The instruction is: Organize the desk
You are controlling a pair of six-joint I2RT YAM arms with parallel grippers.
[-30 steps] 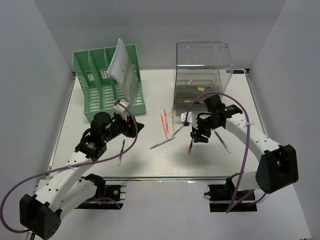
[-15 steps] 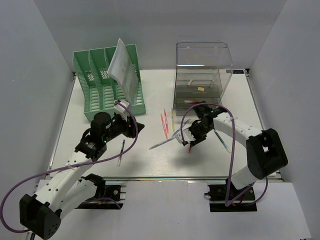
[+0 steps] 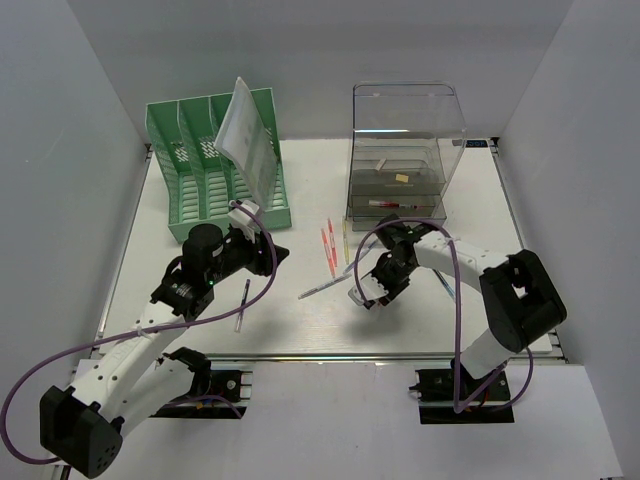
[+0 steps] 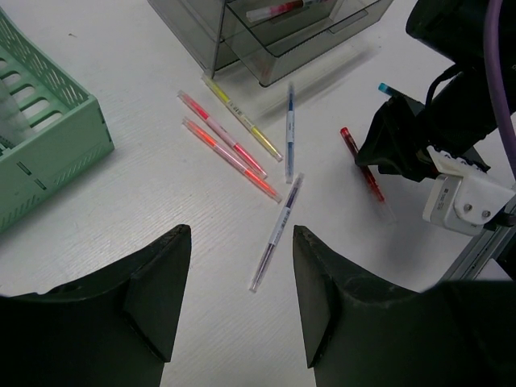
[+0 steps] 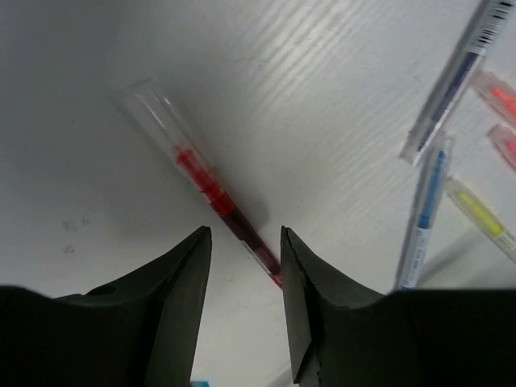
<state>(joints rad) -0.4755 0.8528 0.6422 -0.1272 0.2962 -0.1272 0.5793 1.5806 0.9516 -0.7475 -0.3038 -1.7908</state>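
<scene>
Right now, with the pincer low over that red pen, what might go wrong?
The right pincer is open astride the red pen, which lies slanted across the gap; closing might twist or roll it away instead of gripping. The blue pen lies close by, so a finger could nudge it.

The worktop (image 5: 89, 97) is white and matt, finely ribbed with a faint sheen, edged by a bare metal rail (image 3: 330, 355). The red pen (image 5: 205, 193) has a clear glossy plastic barrel, the drawer box (image 3: 405, 125) is transparent glossy plastic, and the green file rack (image 3: 190, 200) is matt slotted plastic. The fingers (image 5: 169, 306) of the right end effector (image 5: 243, 242) look dark, matt and smooth.
</scene>
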